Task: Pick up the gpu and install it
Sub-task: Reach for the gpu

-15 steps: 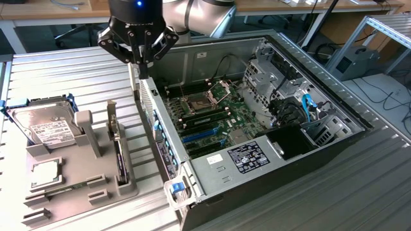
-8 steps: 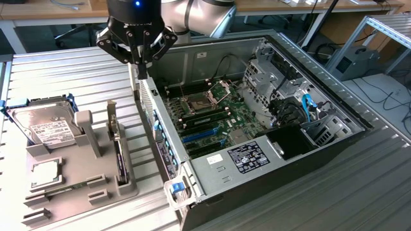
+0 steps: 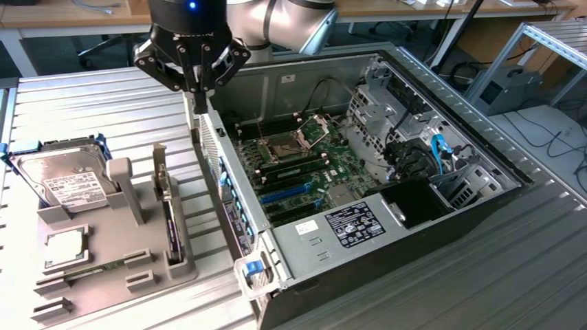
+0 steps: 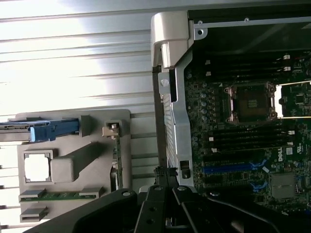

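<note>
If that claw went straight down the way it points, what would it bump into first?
Probably the top edge of the computer case, at its perforated wall right beneath the shut gripper. Depth is hard to judge, so it might just miss.

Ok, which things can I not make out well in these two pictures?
- gpu: stands edge-on in the grey tray, so its faces are hidden, both views.
- hard drive: label text too small, exterior view; cut off by the picture edge, wrist view.
- robot arm: cut off by the top edge, exterior view.
</note>
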Motion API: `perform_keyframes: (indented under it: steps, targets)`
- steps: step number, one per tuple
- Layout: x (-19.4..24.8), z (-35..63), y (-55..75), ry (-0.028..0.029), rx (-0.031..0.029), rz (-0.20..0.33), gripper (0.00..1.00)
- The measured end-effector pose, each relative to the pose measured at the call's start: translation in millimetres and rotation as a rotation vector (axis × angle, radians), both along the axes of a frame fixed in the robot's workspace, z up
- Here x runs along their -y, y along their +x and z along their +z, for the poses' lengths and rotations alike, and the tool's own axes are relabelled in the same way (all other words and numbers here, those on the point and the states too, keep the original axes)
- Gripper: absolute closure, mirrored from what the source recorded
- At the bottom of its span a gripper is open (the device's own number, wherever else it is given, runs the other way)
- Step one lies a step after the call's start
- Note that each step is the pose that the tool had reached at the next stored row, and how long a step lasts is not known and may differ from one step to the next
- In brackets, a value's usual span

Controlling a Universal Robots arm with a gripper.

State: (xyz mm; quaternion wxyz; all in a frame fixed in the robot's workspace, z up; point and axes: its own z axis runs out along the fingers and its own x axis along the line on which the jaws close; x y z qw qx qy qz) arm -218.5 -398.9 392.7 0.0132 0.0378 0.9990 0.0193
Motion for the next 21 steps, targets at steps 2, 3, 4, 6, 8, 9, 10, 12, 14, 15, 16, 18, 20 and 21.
perform_keyframes:
  steps: [2, 3, 4, 6, 8, 9, 10, 12, 14, 15, 16, 18, 20, 21]
  targets:
    - [0.0, 0.0, -1.1, -0.0001, -0.0001, 0.0, 0.89]
    - [0.0, 0.0, -1.8, -0.0001, -0.0001, 0.0, 0.89]
    - [0.0, 0.0, -2.5, -0.0002, -0.0001, 0.0, 0.89]
    - [0.0, 0.0, -3.8, -0.0001, 0.0, 0.0, 0.89]
    - [0.0, -0.1, -5.3, -0.0001, 0.0, 0.0, 0.89]
    - [0.0, -0.1, -5.8, -0.0001, 0.0, 0.0, 0.89]
    - [0.0, -0.1, -6.4, -0.0001, 0.0, 0.0, 0.89]
    - [0.0, -0.1, -7.4, -0.0001, -0.0001, 0.0, 0.89]
    - [0.0, -0.2, -8.5, -0.0001, 0.0, 0.0, 0.89]
    - [0.1, -0.2, -9.2, -0.0002, -0.0001, 0.0, 0.89]
    - [0.2, -0.3, -9.8, -0.0002, 0.0, 0.0, 0.89]
    - [0.5, -0.3, -11.3, -0.0003, -0.0001, 0.0, 0.89]
    - [1.4, -0.4, -12.7, -0.0002, 0.0, 0.0, 0.89]
    - [1.8, -0.4, -13.0, -0.0002, 0.0, 0.0, 0.89]
